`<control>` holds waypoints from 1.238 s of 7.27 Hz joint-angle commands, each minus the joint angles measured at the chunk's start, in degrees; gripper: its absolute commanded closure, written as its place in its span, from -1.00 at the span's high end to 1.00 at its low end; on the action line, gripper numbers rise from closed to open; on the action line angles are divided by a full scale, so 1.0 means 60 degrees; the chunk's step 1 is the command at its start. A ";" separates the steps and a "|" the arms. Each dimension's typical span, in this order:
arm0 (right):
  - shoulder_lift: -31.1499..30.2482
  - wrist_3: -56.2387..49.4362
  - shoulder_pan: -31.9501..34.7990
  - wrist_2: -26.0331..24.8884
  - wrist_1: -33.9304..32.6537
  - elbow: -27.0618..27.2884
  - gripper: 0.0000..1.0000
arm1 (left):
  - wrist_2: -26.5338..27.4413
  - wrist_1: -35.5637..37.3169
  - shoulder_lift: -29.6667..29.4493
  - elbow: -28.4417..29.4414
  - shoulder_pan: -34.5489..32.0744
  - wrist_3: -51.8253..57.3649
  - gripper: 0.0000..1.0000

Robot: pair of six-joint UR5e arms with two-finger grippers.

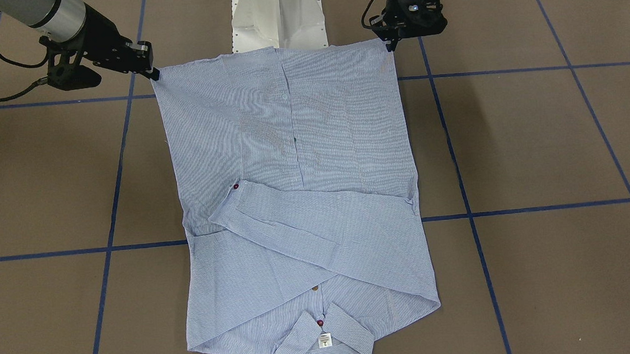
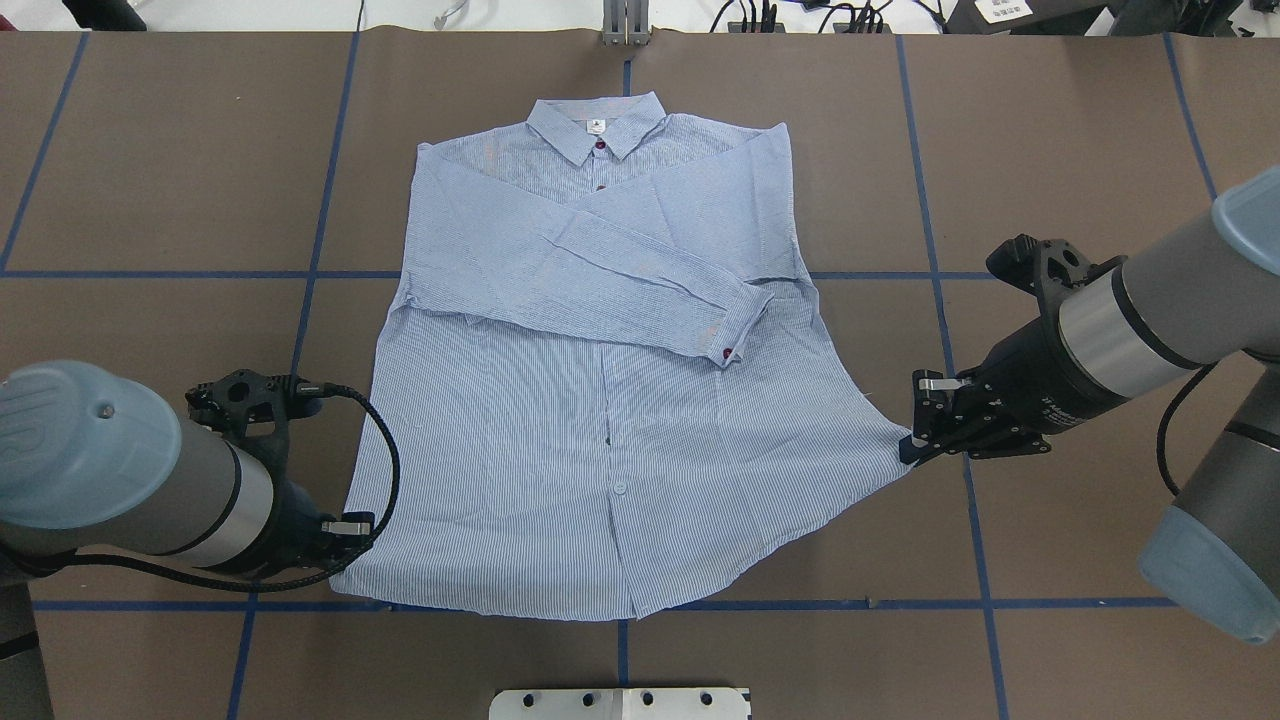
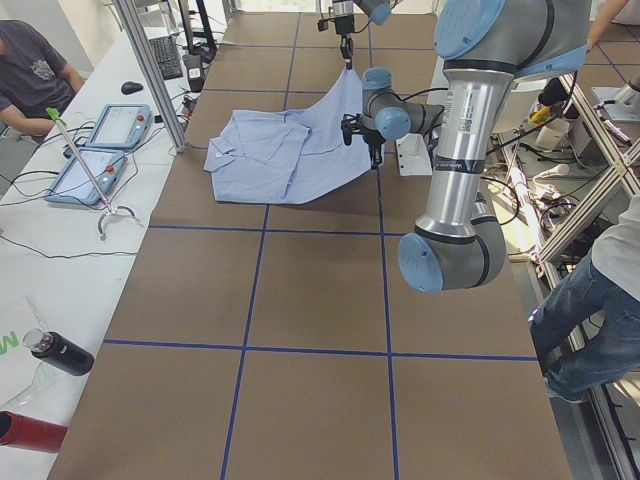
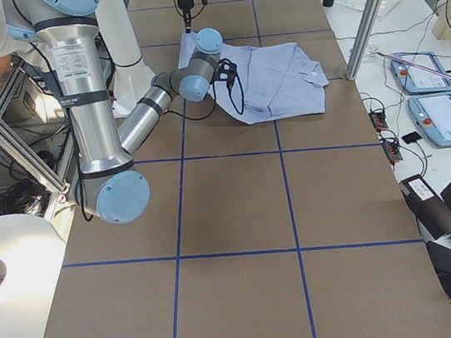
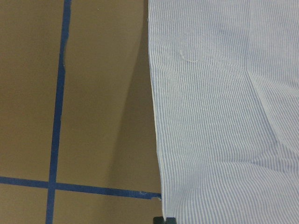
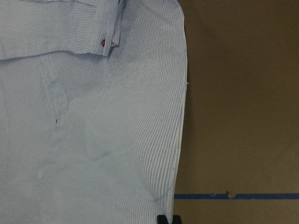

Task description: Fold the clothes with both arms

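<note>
Here, the shirt (image 1: 291, 145) is pinched at its hem corners inside the closed left gripper (image 1: 392, 45) and right gripper (image 1: 154, 73).

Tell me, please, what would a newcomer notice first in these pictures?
The light blue striped shirt fills the middle of the brown table, face up, its sleeves folded across the chest and its collar on the side far from the robot. The left hand and the right hand each pinch one corner of the hem nearest the robot's base, and the right corner is pulled outward.
</note>
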 commanded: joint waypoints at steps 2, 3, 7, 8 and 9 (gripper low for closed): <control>-0.0791 0.0000 0.0009 0.0581 -0.0012 0.0629 -1.00 | -0.0266 0.0023 0.0109 -0.0496 -0.0012 -0.0257 -1.00; -0.1054 0.0000 0.0009 0.0887 0.0003 0.0790 -1.00 | -0.0412 0.0038 0.0095 -0.0570 -0.0012 -0.0432 -1.00; -0.2871 0.0015 -0.0035 0.1826 0.2327 0.0807 -1.00 | -0.0866 0.0785 0.0081 -0.1098 0.0280 -0.0800 -1.00; -0.2830 0.0015 -0.0064 0.1886 0.2346 0.0763 -1.00 | -0.0868 0.0785 0.0037 -0.1070 0.0382 -0.0931 -1.00; -0.2713 0.0015 -0.0123 0.1887 0.2346 0.0647 -1.00 | -0.0868 0.0770 -0.0007 -0.0939 0.0398 -0.0932 -1.00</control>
